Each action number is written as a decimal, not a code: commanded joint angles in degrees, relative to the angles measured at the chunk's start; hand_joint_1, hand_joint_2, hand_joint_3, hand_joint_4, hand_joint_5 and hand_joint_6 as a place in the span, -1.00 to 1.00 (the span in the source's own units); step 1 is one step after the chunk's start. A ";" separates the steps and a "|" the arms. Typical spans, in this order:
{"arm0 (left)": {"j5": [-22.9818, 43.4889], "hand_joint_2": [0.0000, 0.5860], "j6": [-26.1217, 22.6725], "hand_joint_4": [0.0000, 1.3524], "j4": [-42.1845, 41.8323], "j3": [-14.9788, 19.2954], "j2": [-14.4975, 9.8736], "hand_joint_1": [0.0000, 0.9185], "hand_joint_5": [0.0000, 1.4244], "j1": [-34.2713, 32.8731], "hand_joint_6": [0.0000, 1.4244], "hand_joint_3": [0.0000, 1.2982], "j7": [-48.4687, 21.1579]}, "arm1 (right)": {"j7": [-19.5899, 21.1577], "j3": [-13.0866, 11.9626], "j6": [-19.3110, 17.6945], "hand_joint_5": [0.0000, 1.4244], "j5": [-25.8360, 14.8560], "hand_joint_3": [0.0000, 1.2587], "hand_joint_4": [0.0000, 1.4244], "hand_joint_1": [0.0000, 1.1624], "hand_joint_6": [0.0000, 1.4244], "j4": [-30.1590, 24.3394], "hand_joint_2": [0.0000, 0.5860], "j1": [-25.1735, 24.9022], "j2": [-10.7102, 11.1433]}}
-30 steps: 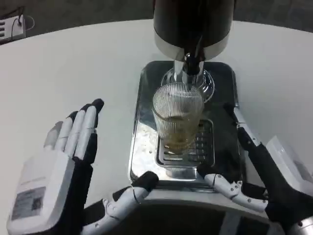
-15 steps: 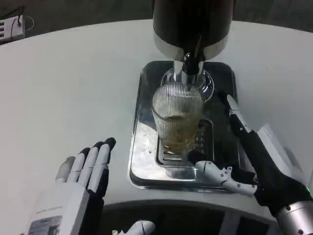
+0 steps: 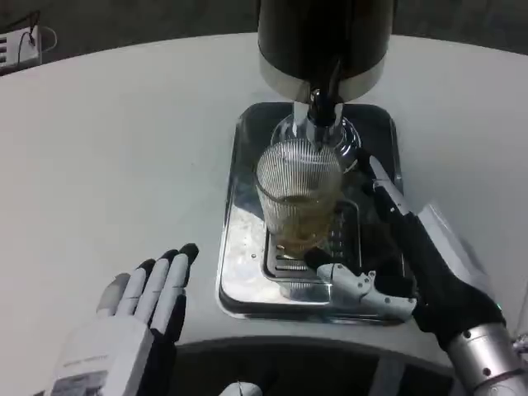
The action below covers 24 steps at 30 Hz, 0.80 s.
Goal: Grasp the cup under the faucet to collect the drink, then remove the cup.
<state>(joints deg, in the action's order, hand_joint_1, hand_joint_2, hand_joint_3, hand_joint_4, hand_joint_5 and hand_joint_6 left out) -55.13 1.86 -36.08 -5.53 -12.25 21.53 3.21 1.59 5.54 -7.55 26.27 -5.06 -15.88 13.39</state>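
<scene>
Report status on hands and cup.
Left hand open, clear of tray. Right hand open beside ribbed glass cup, not gripping. Cup under faucet, partly filled. Nothing blocking.

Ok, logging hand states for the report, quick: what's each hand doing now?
Left hand: open, holding nothing.
Right hand: open, fingers spread beside the cup, not gripping it.

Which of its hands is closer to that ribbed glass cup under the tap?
The right hand, open just right of the cup over the metal tray. The left hand waits open, well off to the lower left.

small printed label on the back of the left hand [image 3: 115, 351], its text too blurred to read
</scene>
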 commanded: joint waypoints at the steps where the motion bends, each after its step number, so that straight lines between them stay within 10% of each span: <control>1: -0.69 -0.48 -0.53 -1.00 -0.58 0.23 -0.45 -1.00 -1.00 0.00 -1.00 -1.00 -1.23 | 1.23 0.24 -2.41 -0.84 -1.11 -1.00 -0.93 -0.02 -0.68 2.52 -0.18 -2.43 -0.36; 24: -0.72 -0.48 -2.01 -1.00 -2.63 0.64 0.02 -1.00 -1.00 1.05 -1.00 -1.00 -2.47 | 0.23 2.45 -2.58 -0.81 -3.73 -1.00 -0.90 -0.01 -0.68 10.26 -0.19 -9.42 -2.20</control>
<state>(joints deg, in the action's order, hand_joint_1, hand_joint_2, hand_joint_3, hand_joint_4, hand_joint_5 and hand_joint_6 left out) -55.18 0.43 -37.81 -5.32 -12.18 21.88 1.59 2.11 7.49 -9.36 23.18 4.38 -24.17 11.69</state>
